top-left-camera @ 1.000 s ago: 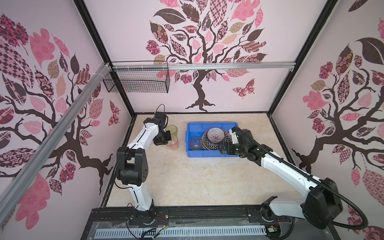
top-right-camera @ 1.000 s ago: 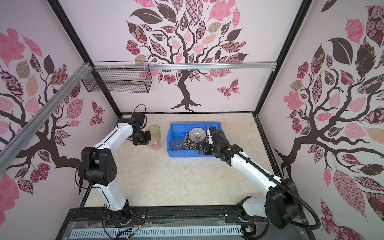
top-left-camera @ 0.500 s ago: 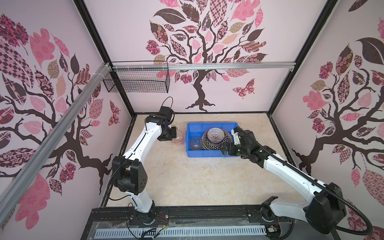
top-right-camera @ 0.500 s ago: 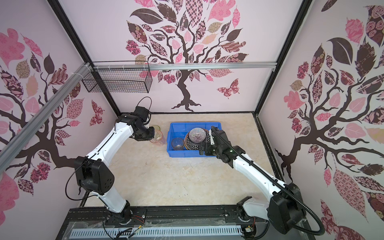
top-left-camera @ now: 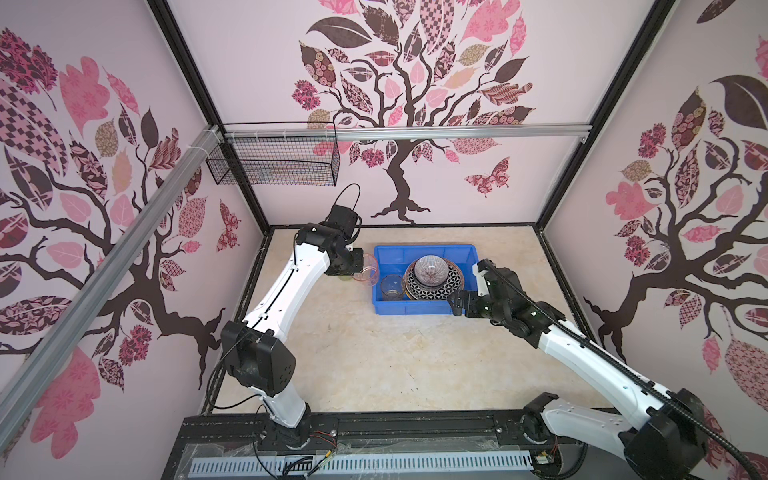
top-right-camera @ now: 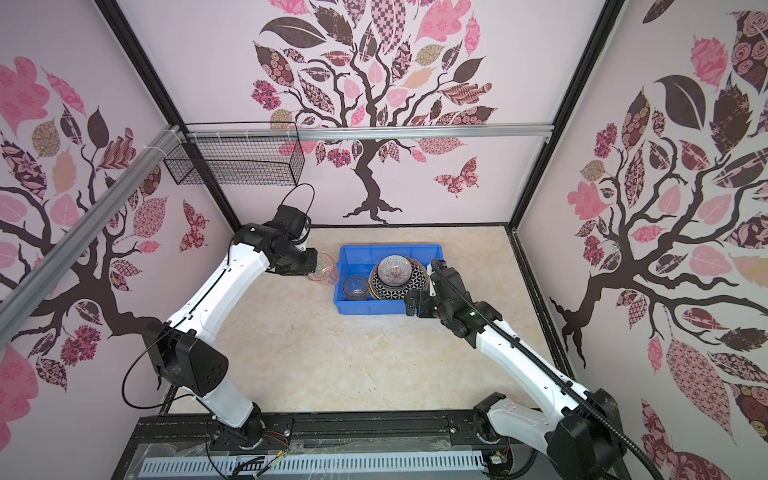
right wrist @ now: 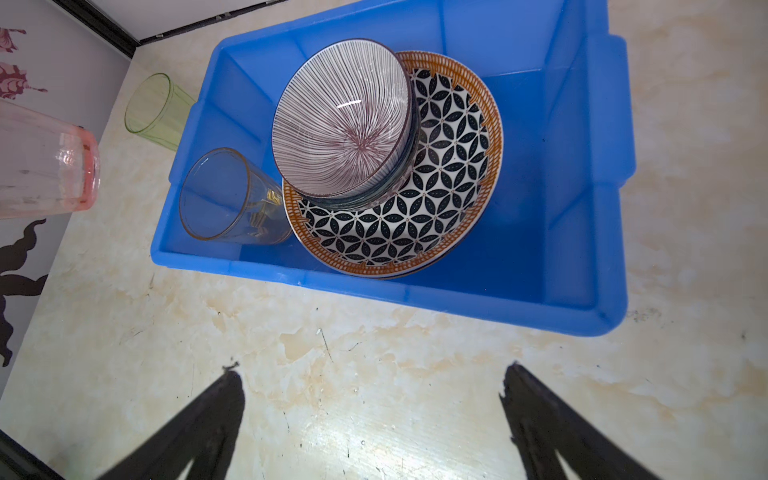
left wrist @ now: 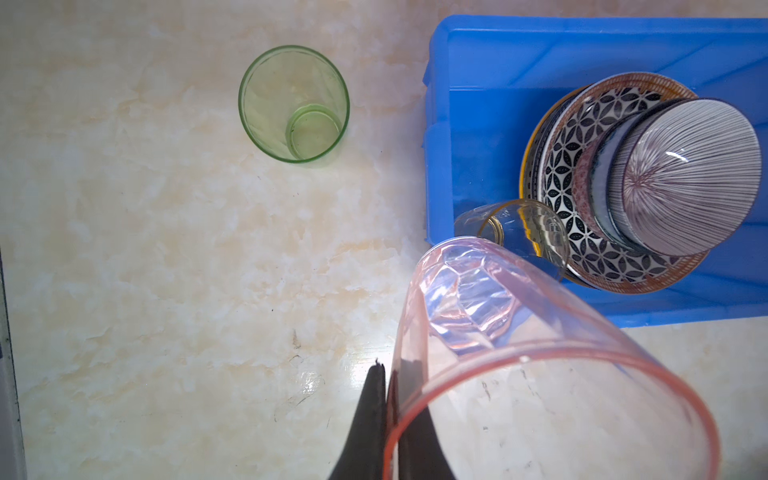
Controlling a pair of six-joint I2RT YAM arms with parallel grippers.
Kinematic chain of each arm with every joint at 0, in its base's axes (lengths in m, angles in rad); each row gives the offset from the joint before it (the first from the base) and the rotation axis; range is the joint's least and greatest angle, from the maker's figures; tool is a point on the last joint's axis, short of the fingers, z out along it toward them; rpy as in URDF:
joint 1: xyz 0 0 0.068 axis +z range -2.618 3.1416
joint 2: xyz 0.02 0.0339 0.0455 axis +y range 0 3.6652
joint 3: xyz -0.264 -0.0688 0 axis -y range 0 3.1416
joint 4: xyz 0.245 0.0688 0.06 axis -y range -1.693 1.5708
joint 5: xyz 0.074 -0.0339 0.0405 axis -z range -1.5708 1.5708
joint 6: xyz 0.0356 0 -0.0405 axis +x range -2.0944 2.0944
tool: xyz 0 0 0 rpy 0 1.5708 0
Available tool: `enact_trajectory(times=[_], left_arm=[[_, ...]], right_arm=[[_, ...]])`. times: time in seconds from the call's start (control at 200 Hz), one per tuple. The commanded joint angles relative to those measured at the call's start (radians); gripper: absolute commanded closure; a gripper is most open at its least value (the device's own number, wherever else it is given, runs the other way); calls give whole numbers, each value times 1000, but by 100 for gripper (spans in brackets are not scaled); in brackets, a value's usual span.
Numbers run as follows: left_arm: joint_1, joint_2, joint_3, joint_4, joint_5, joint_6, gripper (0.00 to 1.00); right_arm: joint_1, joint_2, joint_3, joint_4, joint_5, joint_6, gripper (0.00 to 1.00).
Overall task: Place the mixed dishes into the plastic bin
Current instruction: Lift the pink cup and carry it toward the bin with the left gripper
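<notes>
Right wrist, three counted: amber tumbler (right wrist: 224, 195) in bin (right wrist: 582, 145); green tumbler (right wrist: 153, 108) on desk (right wrist: 374, 374); pink tumbler (right wrist: 41, 166) held in left jaws; right jaws wide.

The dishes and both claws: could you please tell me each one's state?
pink tumbler: tilted, gripped by rim.
green tumbler: upright on table.
amber tumbler: in blue bin.
striped bowl: stacked on plates in blue bin.
left claw: shut on pink tumbler.
right claw: open, empty.

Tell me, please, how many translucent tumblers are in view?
3. The pink translucent tumbler is held by the left gripper outside the blue plastic bin; the green translucent tumbler stands on the table; the clear amber-rimmed tumbler sits inside the bin. None seems hidden.
</notes>
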Motion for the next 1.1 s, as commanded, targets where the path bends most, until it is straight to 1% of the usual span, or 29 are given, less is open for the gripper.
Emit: enact_trajectory(times=[0.0,0.42,0.46,0.83,1.091], left_arm=[[-16,19,71,-11,-14,-6,100],[-78,106,164,-22,-27,-4,100],[-81,114,201,-23,-26,-4,100],[-99,179,231,-28,-18,-9,100],[-129,224,244,-17,-35,-10,100]], right_arm=[[0,-37,-8,-24,31,-9,0],[0,-87,-35,-41,64,-4,0],[0,-92,-42,-36,65,0,0],[0,-92,-49,-36,59,8,0],[0,-103,-60,-30,67,3,0]])
